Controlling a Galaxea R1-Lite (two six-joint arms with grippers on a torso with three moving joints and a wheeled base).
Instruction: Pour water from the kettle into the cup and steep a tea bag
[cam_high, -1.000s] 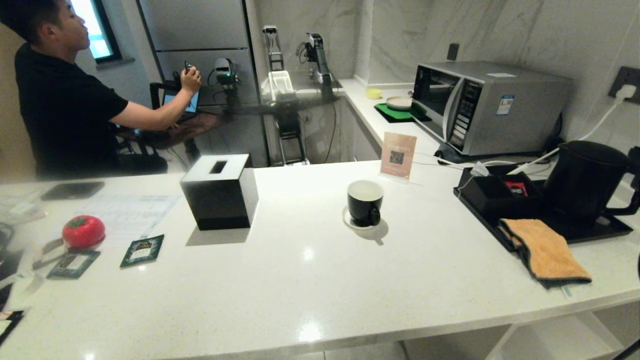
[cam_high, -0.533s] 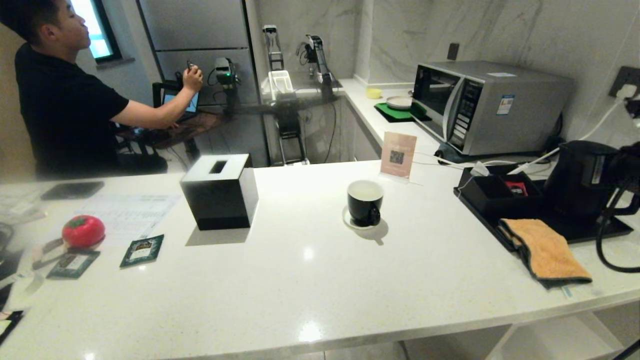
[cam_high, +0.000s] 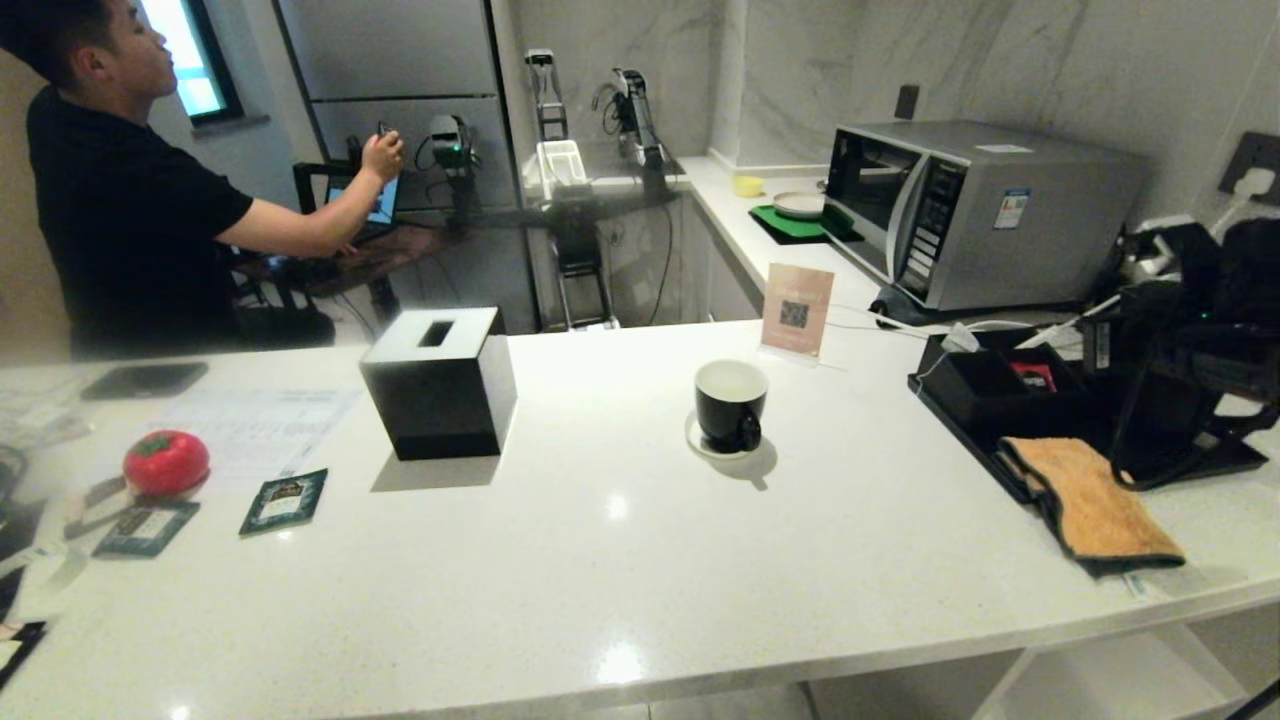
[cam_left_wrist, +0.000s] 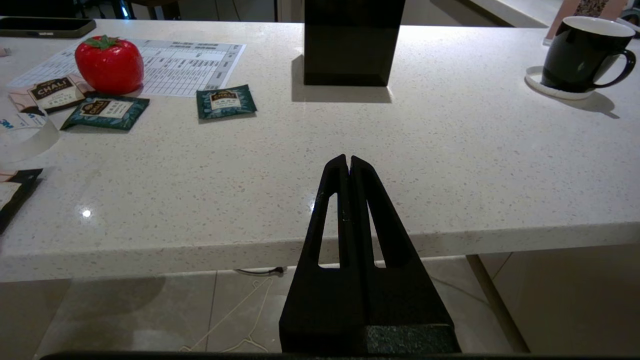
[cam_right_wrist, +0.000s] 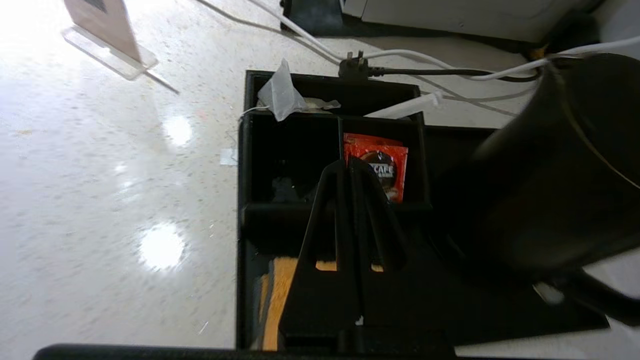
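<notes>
A white speckled desk (cam_high: 620, 560) in a marble-walled kitchen carries the cup (cam_high: 730, 405) on its saucer near the middle, a black tissue box (cam_high: 440, 385), tea packets and a microwave (cam_high: 975, 210), while a person (cam_high: 110, 200) sits beyond. The kettle (cam_right_wrist: 560, 175) stands on the black tray (cam_high: 1000, 470) at the right, largely hidden in the head view by the right arm. The right gripper (cam_right_wrist: 348, 165) hangs clenched and empty above the tray's compartments beside the kettle; the left gripper (cam_left_wrist: 348, 162), also clenched, sits low before the desk's front edge.
</notes>
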